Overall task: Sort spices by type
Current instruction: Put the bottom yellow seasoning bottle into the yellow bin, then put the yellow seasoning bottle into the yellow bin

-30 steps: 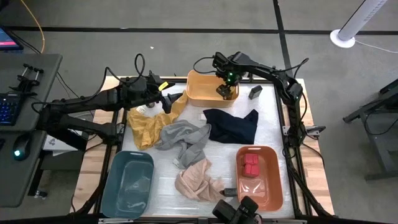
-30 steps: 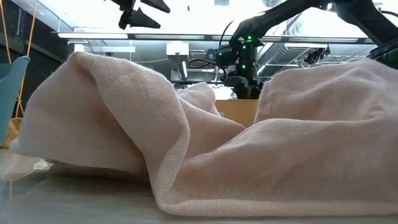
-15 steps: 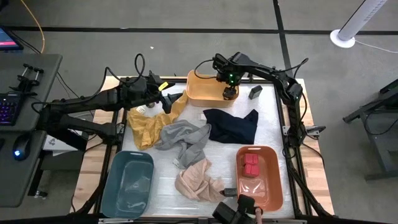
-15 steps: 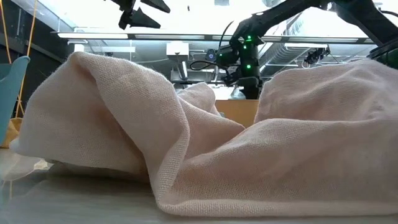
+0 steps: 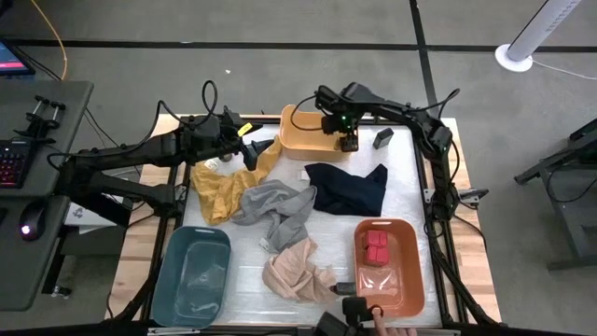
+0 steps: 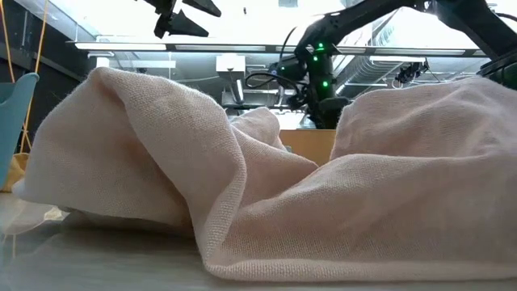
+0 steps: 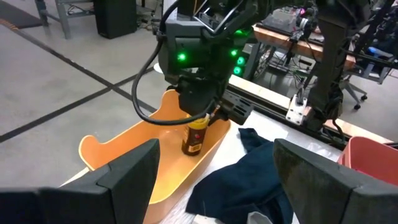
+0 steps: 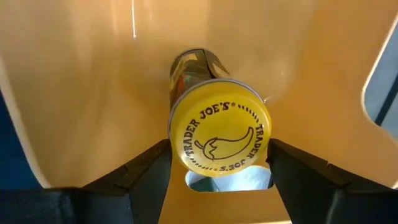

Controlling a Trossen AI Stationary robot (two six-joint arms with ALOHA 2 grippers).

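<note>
yellow-lidded jar [image 8: 219,137] upright between right claw [image 8: 217,163] fingers

cloths [image 5: 280,210] clutter centre, orange bin [image 5: 303,140] walled

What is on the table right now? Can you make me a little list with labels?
Right hand: over the yellow bin, fingers on either side of a yellow-lidded jar
Yellow-lidded jar: upright, over the yellow bin
Left hand: open, waiting above the mustard cloth
Red tins: lying in the orange bin
Dark tin: on the table beside the yellow bin
Teal bin: no spices visible in it
Other cloths: grey, navy, beige
</note>
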